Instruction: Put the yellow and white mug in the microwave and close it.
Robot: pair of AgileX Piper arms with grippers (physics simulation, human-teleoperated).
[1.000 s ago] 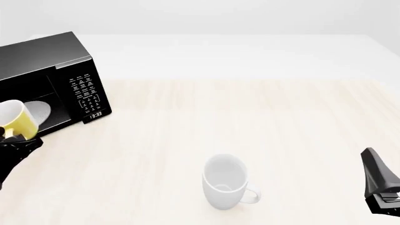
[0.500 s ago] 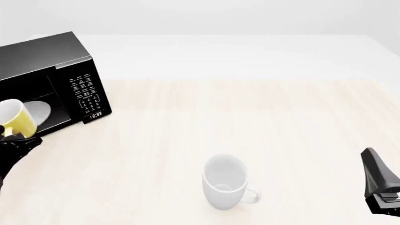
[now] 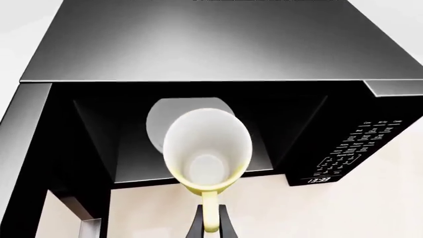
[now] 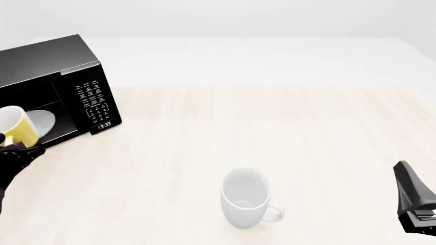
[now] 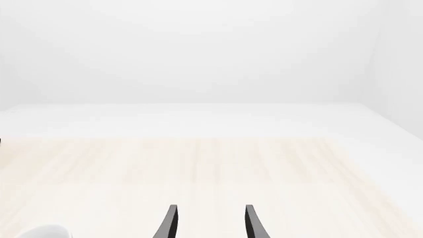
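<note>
At the far left of the table (image 4: pixel 272 117), sitting with its door open: the microwave (image 4: pixel 48 66), black, keypad (image 4: pixel 94 99) and small clock display (image 4: pixel 104 124) facing right of the cavity, white turntable plate (image 4: pixel 42 121) showing inside. Just in front of that opening, hanging clear of the tabletop: the yellow and white mug (image 4: pixel 16 127), tilted with its white inside turned toward the near side (mouth facing the wrist camera). Being gripped by its yellow handle (image 3: pixel 210 218) in the left gripper (image 3: pixel 210 225), black fingers (image 3: pixel 196 227) clamped on either side of the handle. In the left wrist view, overlapping the turntable plate (image 3: pixel 165 116) and lying at the mouth of the cavity; not possible to tell whether the rim is already past the threshold.

Near the middle of the table, toward the near edge, standing upright: a larger white mug (image 4: pixel 246 198), handle pointing right, well apart from both arms. At the near right edge, hovering above bare tabletop: the right gripper (image 5: pixel 209 223), fingers spread apart and holding nothing (only part of it showing in the front view).
</note>
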